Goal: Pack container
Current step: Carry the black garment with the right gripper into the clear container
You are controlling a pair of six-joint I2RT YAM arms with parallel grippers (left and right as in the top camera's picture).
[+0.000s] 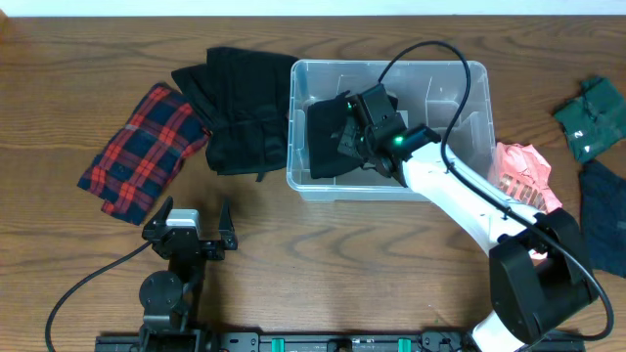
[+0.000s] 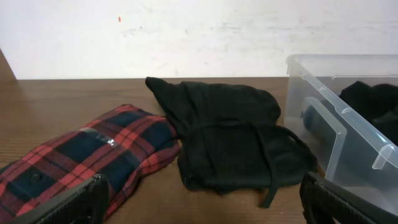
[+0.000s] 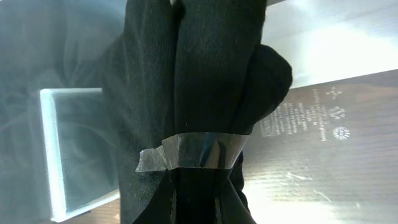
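Container (image 1: 313,66) label (image 3: 311,118) unreadable; right claw (image 1: 357,122) clamps black bundle (image 3: 205,93), left claw (image 1: 194,223) gapes empty.

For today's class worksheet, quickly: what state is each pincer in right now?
Left pincer: open, empty.
Right pincer: shut on the black taped bundle.

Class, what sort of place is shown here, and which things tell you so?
Probably a robot test bench: a white arm and a black arm at a wooden table, a clear container, clothing bundles laid out.
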